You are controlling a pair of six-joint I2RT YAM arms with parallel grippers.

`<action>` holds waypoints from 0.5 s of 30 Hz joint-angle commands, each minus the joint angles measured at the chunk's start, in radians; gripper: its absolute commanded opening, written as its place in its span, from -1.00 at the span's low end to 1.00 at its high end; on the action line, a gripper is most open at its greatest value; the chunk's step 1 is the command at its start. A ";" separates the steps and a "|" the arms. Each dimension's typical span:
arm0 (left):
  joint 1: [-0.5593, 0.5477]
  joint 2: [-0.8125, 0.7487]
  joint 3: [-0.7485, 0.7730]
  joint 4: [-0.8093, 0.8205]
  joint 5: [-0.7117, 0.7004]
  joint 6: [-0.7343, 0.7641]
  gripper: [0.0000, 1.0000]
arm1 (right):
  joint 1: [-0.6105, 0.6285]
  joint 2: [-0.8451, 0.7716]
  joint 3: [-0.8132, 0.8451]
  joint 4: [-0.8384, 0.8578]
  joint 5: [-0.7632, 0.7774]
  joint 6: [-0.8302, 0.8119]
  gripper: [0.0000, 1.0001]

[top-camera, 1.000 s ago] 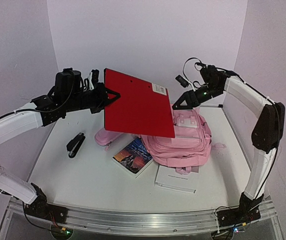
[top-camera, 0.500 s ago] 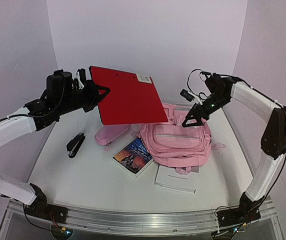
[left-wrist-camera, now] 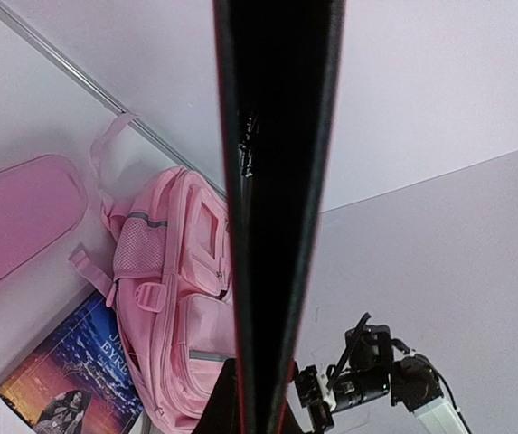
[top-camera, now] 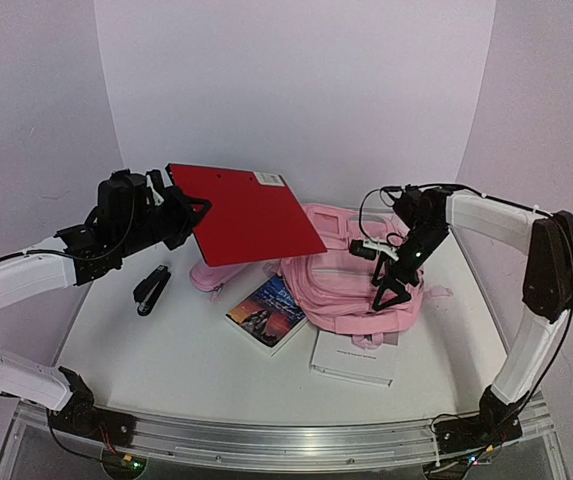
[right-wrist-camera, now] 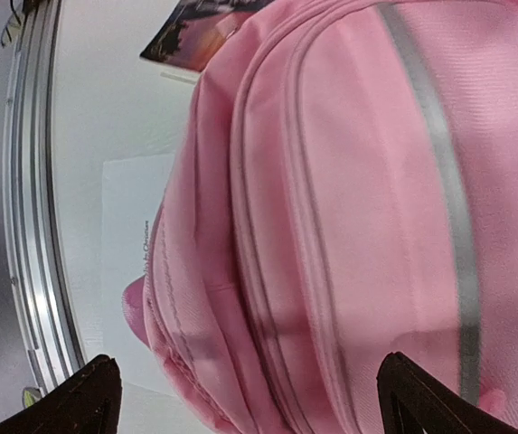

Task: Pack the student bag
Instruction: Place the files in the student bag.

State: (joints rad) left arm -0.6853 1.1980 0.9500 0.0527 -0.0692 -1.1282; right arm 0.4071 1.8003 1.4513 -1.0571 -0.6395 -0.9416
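Observation:
The pink student bag (top-camera: 341,285) lies flat on the table's right half, front pockets up. My left gripper (top-camera: 190,210) is shut on the left edge of a red folder (top-camera: 251,215) and holds it tilted in the air above the table's left back. The left wrist view shows that folder edge-on (left-wrist-camera: 277,199), with the bag (left-wrist-camera: 173,289) beyond it. My right gripper (top-camera: 390,290) points down over the bag's near right part, open. In the right wrist view its two fingertips (right-wrist-camera: 91,398) stand wide apart on either side of the bag's zip seams (right-wrist-camera: 349,226), holding nothing.
A black stapler (top-camera: 151,290) lies at the left. A pink pencil case (top-camera: 214,275) sits behind a colourful book (top-camera: 266,310), which rests against the bag's left side. A white booklet (top-camera: 356,358) lies in front of the bag. Walls close in behind and at both sides.
My left arm has drawn the red folder left and lower, off the bag. My right gripper has swung from behind the bag down onto its near right part.

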 commanded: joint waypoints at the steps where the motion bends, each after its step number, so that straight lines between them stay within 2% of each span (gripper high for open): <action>1: 0.002 -0.067 0.003 0.138 -0.060 -0.045 -1.00 | 0.091 -0.047 -0.058 0.157 0.120 -0.016 0.88; 3: 0.000 -0.071 -0.002 0.132 -0.068 -0.053 -1.00 | 0.118 -0.015 -0.054 0.195 0.133 0.002 0.66; 8: 0.002 -0.091 0.003 0.100 -0.087 -0.050 -1.00 | 0.151 0.090 0.075 0.240 0.088 0.150 -0.26; 12: 0.001 -0.124 -0.015 0.087 -0.106 -0.062 -1.00 | 0.158 0.180 0.209 0.243 0.061 0.254 -0.85; 13: 0.001 -0.135 -0.025 0.086 -0.114 -0.066 -1.00 | 0.158 0.188 0.235 0.243 0.048 0.265 -0.98; 15: 0.002 -0.161 -0.040 0.079 -0.128 -0.074 -0.99 | 0.158 0.189 0.258 0.243 0.020 0.278 -1.00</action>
State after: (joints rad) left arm -0.6853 1.1207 0.9204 0.0466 -0.1485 -1.1753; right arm 0.5538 1.9740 1.6207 -0.8795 -0.5475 -0.7514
